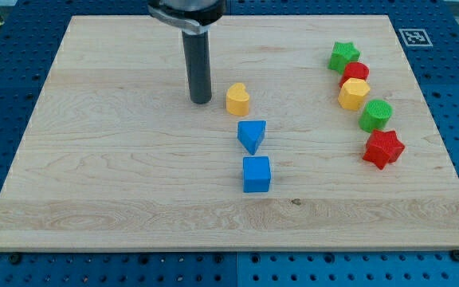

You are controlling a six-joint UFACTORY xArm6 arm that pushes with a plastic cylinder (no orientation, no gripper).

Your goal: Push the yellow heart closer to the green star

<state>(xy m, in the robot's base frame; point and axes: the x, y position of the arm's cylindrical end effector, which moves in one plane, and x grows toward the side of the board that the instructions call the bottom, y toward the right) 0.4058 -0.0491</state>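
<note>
Wooden board [94, 159]: yellow heart [238, 100] is set just right of my tip [202, 100], nothing gripped; steady rightward push toward green star [343, 56] is advised.

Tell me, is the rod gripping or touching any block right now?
Nothing is held: my tip stands apart, to the view's left of the yellow heart block.
</note>
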